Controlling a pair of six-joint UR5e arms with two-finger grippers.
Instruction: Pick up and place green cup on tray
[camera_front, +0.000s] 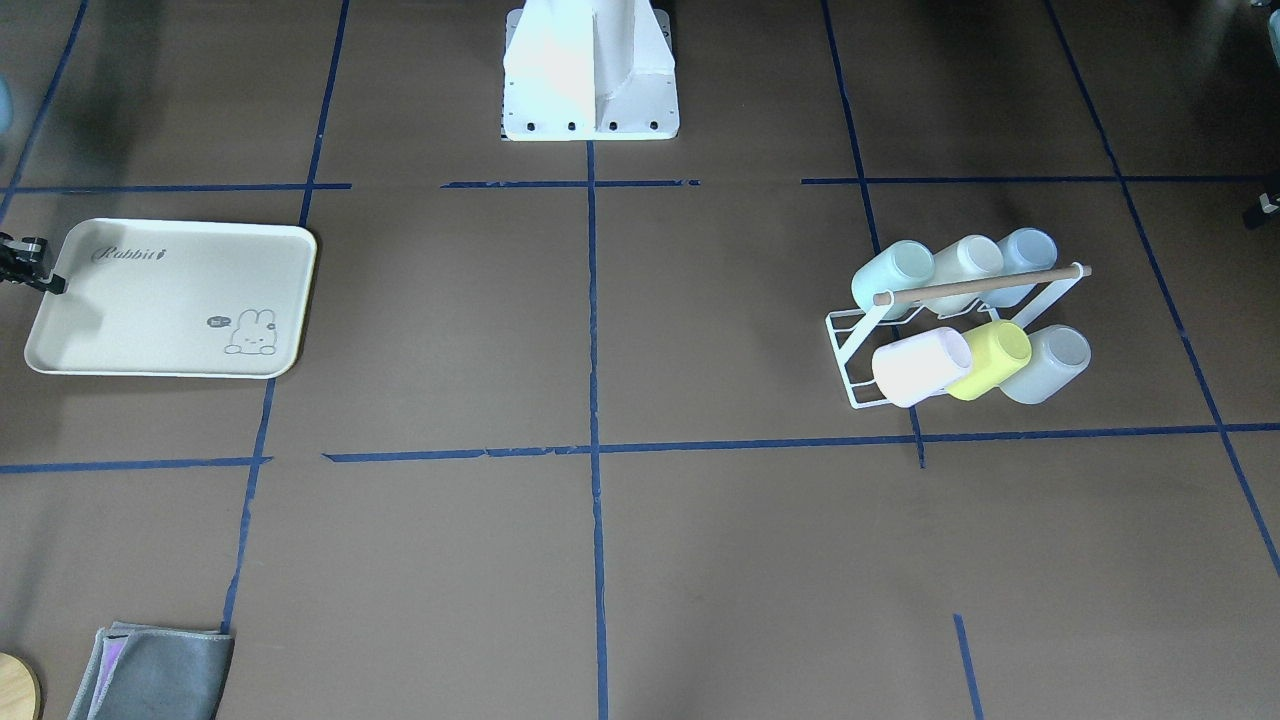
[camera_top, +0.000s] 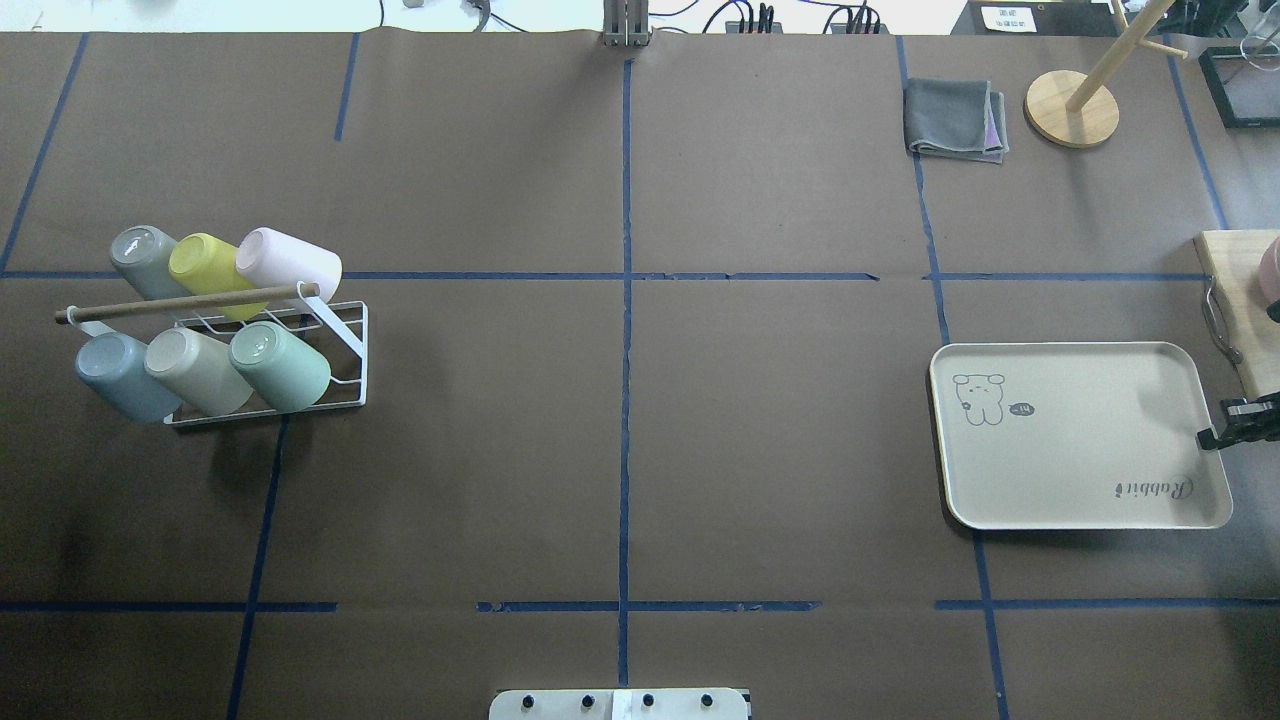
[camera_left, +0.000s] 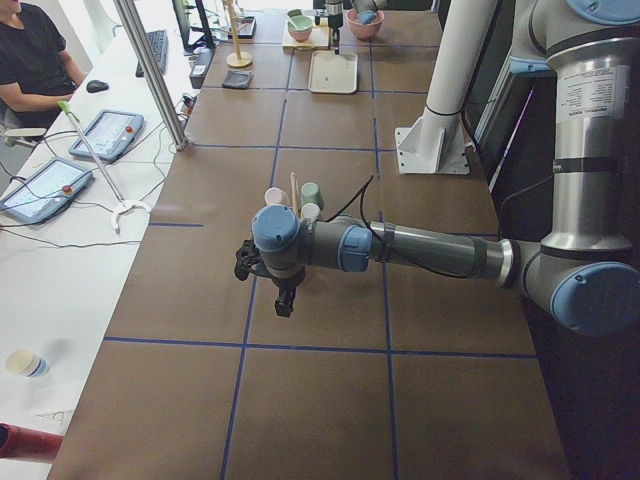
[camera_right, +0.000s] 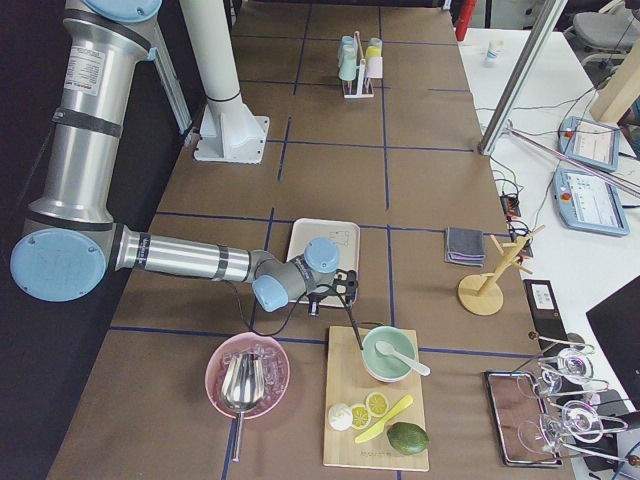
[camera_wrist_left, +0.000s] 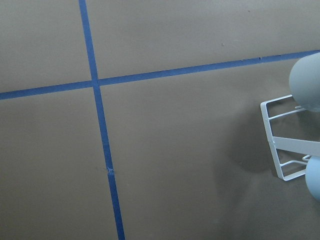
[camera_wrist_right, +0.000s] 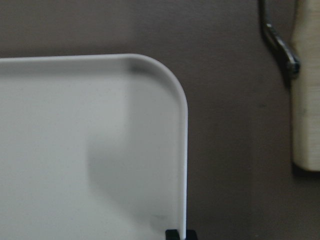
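1. Left gripper (camera_left: 285, 302) is shown only from the side, near the rack (camera_top: 352, 345); whether it is clenched or released cannot be told.
2. At the outer rim of the tray (camera_top: 1080, 440) the right gripper (camera_top: 1212, 437) is held (its tips barely show, but it is closing).
3. On the rack's near row, at the end toward table centre, the green cup (camera_top: 285, 365) is set slanted, well apart from the tray.
4. The right gripper is closing on the tray's rim, so grasping the tray is judged the step in hand. Next, the tray would need to be carried toward the table centre.
5. Lettering (camera_top: 1155, 488) reading "Rabbit" is printed on the tray.
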